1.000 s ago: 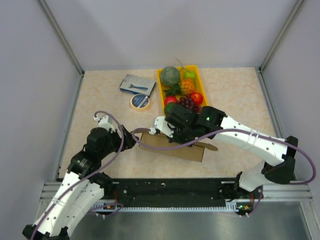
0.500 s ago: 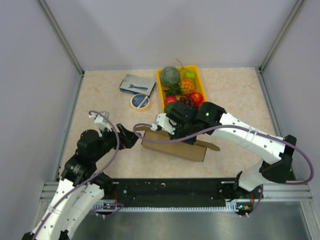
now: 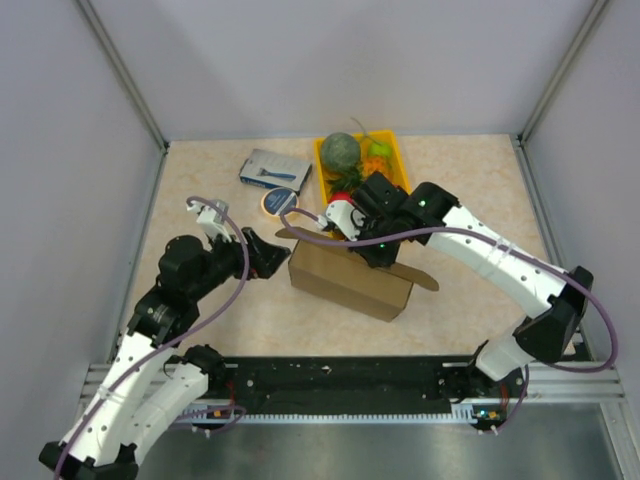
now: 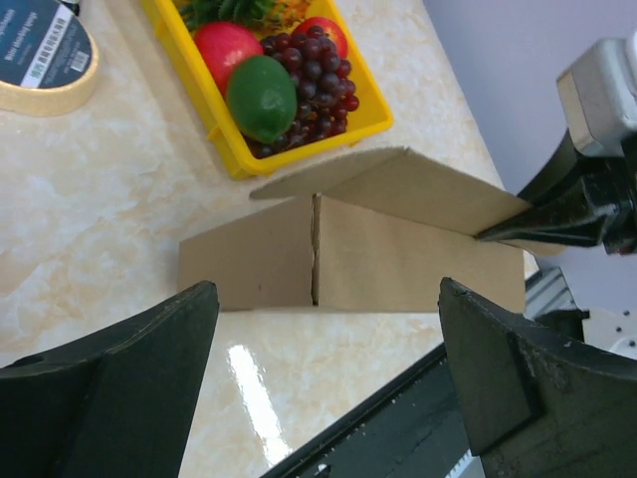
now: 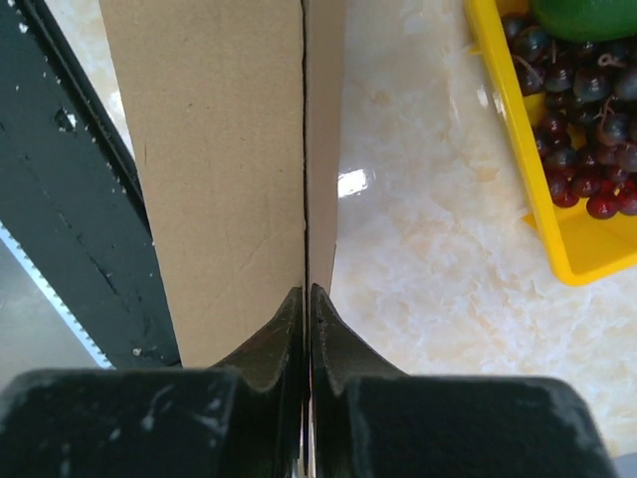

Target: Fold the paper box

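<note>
Standing on the pale marbled table [image 3: 470,180], the paper box [image 3: 350,280] sits just on the near side of the yellow fruit tray [image 3: 398,140], raised into a low block. Its long axis slants across the overhead view, from a left end close below the tray's near end down to a right end further toward the arm bases. A loose flap juts off that right end, pointing right. In the left wrist view a top panel of the box [image 4: 398,264] lies tilted above a creased side wall, with the tray [image 4: 318,142] beyond it.

The right gripper [image 3: 355,235] is between the tray and the box. Its fingers are pressed together on a thin cardboard edge [image 5: 307,299].

The left gripper [image 3: 270,255] is down-left of the tray, just off the box's left end. Its fingers are spread wide and grip nothing [image 4: 323,299].

A blue-grey packet [image 3: 273,168] lies left of the tray. A tape roll [image 3: 281,203] lies left of the tray's near end.
</note>
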